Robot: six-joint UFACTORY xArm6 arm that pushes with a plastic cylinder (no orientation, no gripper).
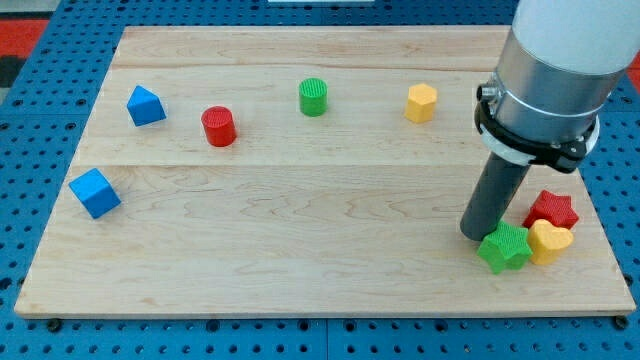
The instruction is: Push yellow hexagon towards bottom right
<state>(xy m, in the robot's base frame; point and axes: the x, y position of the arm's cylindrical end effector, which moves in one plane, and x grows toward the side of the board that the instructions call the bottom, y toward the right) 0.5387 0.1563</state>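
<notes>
The yellow hexagon [421, 103] sits near the view's top, right of centre, on the wooden board [300, 250]. My tip [474, 233] rests on the board at the view's lower right, well below and to the right of the hexagon. The tip touches or nearly touches the left side of a green star [504, 248]. The arm's large grey and white body hangs above it and covers part of the board's right side.
A yellow heart [551, 241] and a red star [553, 210] sit right of the green star. A green cylinder [313, 97], a red cylinder [218, 127] and two blue blocks [145, 105] [94, 193] lie to the left.
</notes>
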